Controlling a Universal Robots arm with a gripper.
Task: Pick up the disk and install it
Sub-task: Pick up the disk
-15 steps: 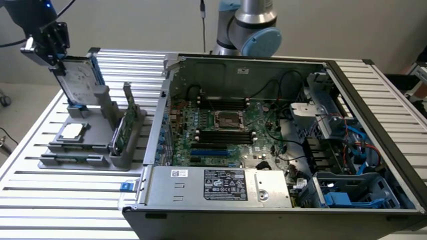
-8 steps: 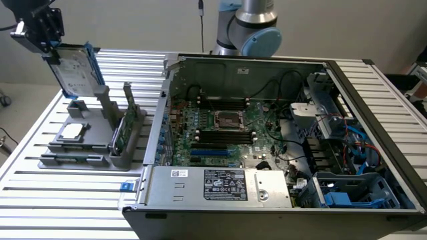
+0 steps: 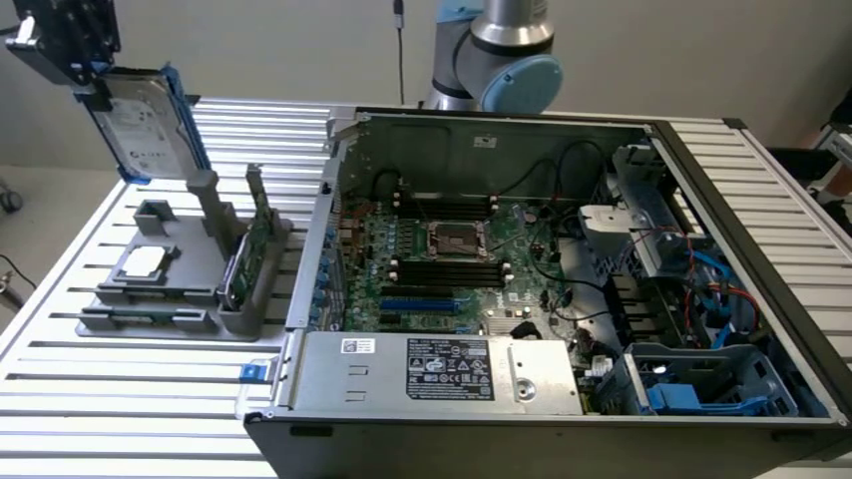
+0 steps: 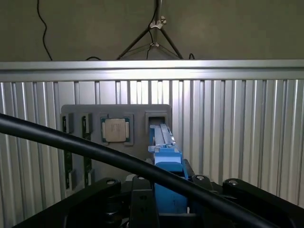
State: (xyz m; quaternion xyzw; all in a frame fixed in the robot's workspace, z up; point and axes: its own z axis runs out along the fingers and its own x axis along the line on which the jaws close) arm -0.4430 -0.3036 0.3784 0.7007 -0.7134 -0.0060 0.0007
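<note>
My end effector (image 3: 96, 90) half closed, gripping the top edge of the disk (image 3: 140, 128), disk hanging upright just below it, grey holder (image 3: 200, 299) with CPU chip (image 3: 144, 262) further beneath, on slatted surface (image 3: 120, 399).

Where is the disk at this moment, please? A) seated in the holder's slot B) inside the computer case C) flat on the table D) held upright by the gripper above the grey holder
D: the disk hangs upright from the gripper, clear above the grey holder and outside the computer case.
</note>
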